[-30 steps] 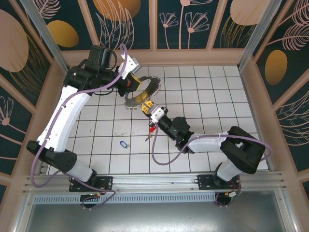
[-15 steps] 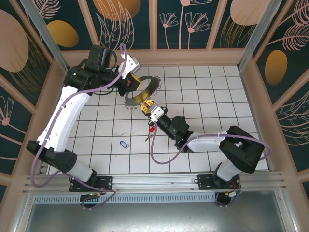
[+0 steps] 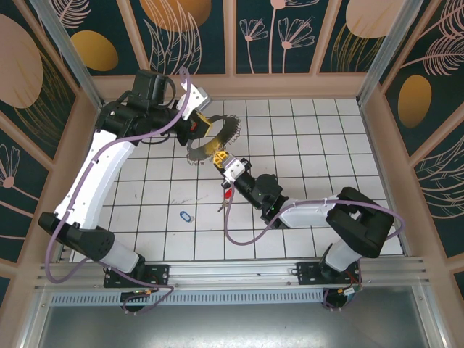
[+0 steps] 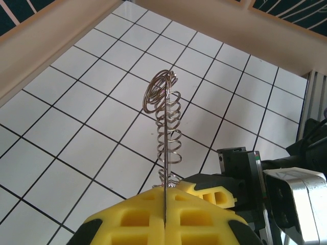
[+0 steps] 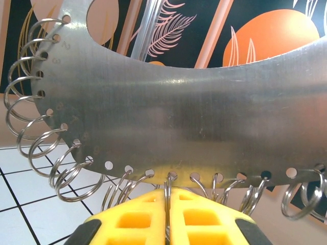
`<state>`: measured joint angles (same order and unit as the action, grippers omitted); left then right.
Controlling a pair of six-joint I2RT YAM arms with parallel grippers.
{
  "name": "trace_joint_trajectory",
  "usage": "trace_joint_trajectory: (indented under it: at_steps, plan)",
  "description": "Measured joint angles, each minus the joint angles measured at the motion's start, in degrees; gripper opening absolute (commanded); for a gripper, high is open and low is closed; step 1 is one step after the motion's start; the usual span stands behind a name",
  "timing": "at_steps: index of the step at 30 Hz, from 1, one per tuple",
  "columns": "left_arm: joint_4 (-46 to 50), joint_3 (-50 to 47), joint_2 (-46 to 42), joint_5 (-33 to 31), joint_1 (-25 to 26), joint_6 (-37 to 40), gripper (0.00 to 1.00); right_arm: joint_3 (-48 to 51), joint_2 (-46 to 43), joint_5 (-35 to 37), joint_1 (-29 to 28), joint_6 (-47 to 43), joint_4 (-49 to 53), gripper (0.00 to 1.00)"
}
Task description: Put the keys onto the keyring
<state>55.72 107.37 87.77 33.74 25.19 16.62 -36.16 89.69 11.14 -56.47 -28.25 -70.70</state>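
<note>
Grey metal with a toothed rim, the keyring [image 3: 232,132] sits in the upper centre of my overhead view, raised between both arms. The left gripper [image 3: 201,125] meets it from the upper left, and the right gripper [image 3: 220,155] comes up to its lower edge from below. On the white tiled floor [image 3: 145,188] I see a blue oval key [image 3: 186,216] left of centre, well apart from the keyring. A red-headed key [image 3: 228,193] lies just beside the right arm's wrist; I cannot tell whether the two touch.

From the left wrist camera I look along the keyring [image 4: 166,127] edge-on. It reads as a thin vertical line with its small wire loops stacked like a coil up the middle of the frame. At the bottom, the left gripper [image 4: 164,196] has its yellow pads [image 4: 138,214] pressed together, pinching that thin edge in the seam between them.

From the right wrist camera the keyring [image 5: 179,102] is a broad curved band of brushed metal across the whole frame. A row of holes runs along its lower edge, and wire loops hang from them, crowding toward the left. At the bottom centre the right gripper [image 5: 167,196] has its yellow fingers [image 5: 133,219] closed tight, with one wire loop of the rim caught in the seam.
</note>
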Motion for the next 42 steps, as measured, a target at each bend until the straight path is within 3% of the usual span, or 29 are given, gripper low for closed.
trace_joint_trajectory:
  at_steps: [2, 12, 19, 21, 26, 33, 37, 42]
  plan:
    - [-1.44, -1.27, -0.83, -0.13, 0.00, -0.87, 0.00, 0.00, 0.00, 0.20, 0.00, 0.00, -0.15, 0.00]
    - [-14.75, -12.41, -5.16, -4.20, 0.11, -11.45, 0.00, 2.29, -4.20, -2.80, 2.64, 1.66, 3.02, 0.00]
    - [-31.45, -24.35, -5.99, -1.01, 0.04, -25.62, 0.00, 5.81, -12.46, -14.08, 10.73, 6.14, 13.79, 0.00]
    - [-36.85, -27.43, -5.62, 0.81, -0.02, -30.32, 0.05, 6.86, -15.43, -18.67, 13.99, 7.82, 16.87, 0.00]
    - [-51.49, -33.77, -1.75, 6.78, -0.15, -42.56, 0.06, 7.56, -21.29, -28.94, 21.70, 10.05, 26.45, 0.00]
    - [-67.45, -42.27, 6.86, 9.79, -0.68, -55.36, 0.22, 7.54, -25.05, -40.33, 30.10, 10.43, 38.99, 0.00]
    - [-72.46, -43.98, 10.27, 9.75, -0.70, -59.34, 0.37, 7.17, -26.03, -44.65, 32.81, 10.34, 43.15, 0.00]
    - [-76.24, -44.63, 12.20, 9.68, -0.81, -60.78, 0.44, 6.91, -26.03, -46.64, 34.42, 10.21, 46.75, 0.00]
